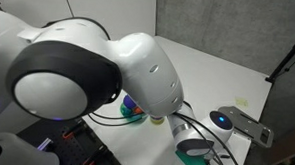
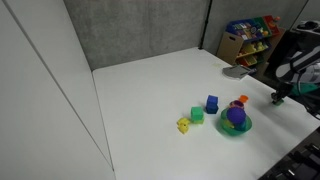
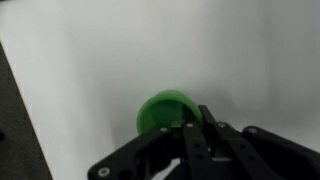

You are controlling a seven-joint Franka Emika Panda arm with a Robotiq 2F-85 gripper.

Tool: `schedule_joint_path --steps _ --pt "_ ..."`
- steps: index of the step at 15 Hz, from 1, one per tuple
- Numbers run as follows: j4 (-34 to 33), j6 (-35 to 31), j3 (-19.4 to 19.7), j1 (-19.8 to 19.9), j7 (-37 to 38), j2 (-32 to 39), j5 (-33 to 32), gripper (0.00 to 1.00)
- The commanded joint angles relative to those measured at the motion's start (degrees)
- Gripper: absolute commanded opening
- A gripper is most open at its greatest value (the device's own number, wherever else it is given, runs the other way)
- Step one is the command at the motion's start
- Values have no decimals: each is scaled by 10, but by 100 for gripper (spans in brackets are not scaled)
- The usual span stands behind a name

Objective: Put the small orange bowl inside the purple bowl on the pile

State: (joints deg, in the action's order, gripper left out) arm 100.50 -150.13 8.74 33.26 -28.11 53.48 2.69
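The small orange bowl (image 2: 241,100) sits on the white table just behind the pile. The pile is a purple bowl (image 2: 235,116) resting in a green bowl (image 2: 236,129); it shows partly behind the arm in an exterior view (image 1: 132,108). My gripper (image 2: 277,97) hangs at the table's edge, apart from the pile and the orange bowl. In the blurred wrist view its dark fingers (image 3: 195,125) are closed on the rim of a round green object (image 3: 163,112). The orange bowl is not in the wrist view.
A green block (image 2: 197,115), a blue block (image 2: 212,103) and a small yellow piece (image 2: 183,125) stand beside the pile. A shelf of colourful items (image 2: 250,38) stands beyond the table. The arm's bulk (image 1: 87,75) fills much of an exterior view.
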Motion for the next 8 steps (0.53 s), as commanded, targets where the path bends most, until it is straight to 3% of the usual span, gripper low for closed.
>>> schedule_joint_path --steps 1,8 --pt "36 -11 -4 -13 27 -37 -16 4" --pt "120 -22 9 -112 88 -122 -42 5"
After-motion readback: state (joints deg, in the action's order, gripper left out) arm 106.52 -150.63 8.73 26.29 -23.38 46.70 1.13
